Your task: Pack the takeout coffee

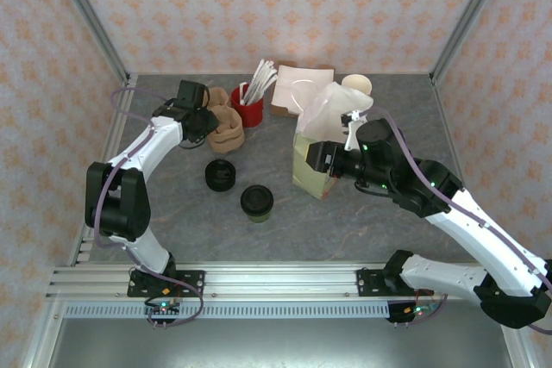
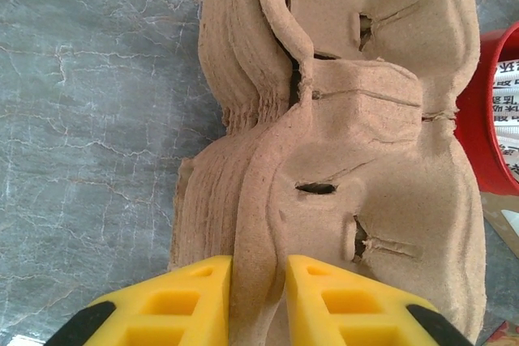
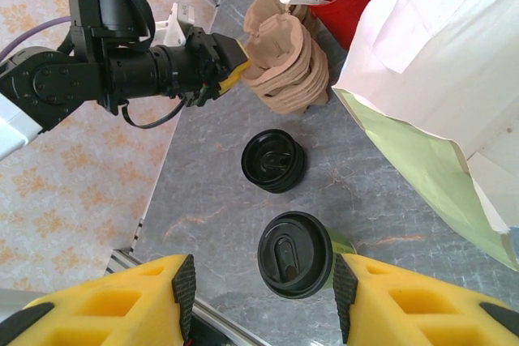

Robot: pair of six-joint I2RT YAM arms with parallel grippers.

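The takeout coffee [image 1: 256, 202] is a small paper cup with a black lid, standing on the grey table in front of centre. In the right wrist view the takeout coffee [image 3: 294, 254] appears between my right gripper's [image 3: 265, 293] open fingers, still some way beyond them. My right gripper [image 1: 315, 158] hovers beside the white and green paper bag [image 1: 321, 140]. My left gripper [image 1: 205, 120] is at the back left on a stack of brown pulp cup carriers [image 1: 224, 125]. Its yellow fingers [image 2: 203, 297] are closing on both sides of the top cup carrier's [image 2: 349, 119] raised edge.
A low stack of black lids [image 1: 220, 175] lies left of the coffee. A red cup [image 1: 248, 111] of sachets stands by the carriers. Behind the bag are a brown box [image 1: 297, 88] and a pale cup [image 1: 356, 85]. The paper bag [image 3: 430, 95] stands upright.
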